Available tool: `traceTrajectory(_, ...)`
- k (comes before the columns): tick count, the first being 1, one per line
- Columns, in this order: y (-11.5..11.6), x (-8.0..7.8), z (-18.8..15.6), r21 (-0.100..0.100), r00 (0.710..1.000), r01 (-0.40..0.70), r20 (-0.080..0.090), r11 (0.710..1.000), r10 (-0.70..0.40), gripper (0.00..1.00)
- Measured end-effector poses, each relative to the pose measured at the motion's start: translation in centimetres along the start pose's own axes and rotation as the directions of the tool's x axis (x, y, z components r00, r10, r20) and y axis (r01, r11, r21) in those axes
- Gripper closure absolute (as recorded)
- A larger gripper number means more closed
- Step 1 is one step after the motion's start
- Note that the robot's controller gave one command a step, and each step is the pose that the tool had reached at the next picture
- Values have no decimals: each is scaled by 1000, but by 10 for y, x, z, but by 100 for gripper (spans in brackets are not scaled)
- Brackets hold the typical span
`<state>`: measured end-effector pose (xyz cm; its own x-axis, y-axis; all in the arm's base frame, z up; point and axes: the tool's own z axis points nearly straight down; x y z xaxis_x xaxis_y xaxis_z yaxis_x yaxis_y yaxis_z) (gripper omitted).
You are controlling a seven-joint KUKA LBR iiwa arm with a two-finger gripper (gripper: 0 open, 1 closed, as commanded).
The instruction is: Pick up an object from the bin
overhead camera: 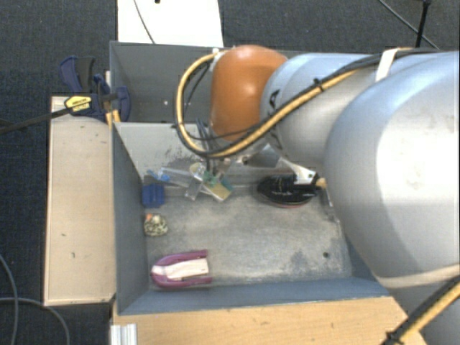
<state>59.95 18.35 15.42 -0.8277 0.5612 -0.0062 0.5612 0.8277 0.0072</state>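
The gripper [210,171] is low at the back of the grey bin [133,218], over a small tan block [220,190] beside a clear stick [176,175]; I cannot tell if it is wide or narrow. The block looks light and hard, so pinch its 2 flat sides. Also in the bin are a blue lump [152,195], a speckled ball [155,226] and a purple case [181,270].

So the thing I'm hanging over is a small tan-and-green block [218,188]. It's lying tilted on the floor of the bin [273,243], near the back wall, roughly mid-width. It's touching a clear plastic piece [178,174] lying flat to its left.
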Motion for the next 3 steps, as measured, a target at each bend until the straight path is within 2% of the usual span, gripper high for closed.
traceTrajectory(1, 1, -1, -9, 4, 1000, 6, -3, 1000, -6, 100)
traceTrajectory(2, 2, -2, -36, 3, 1000, 14, -2, 1000, -14, 100)
traceTrajectory(3, 2, -3, -37, 3, 1000, 19, -1, 1000, -19, 100)
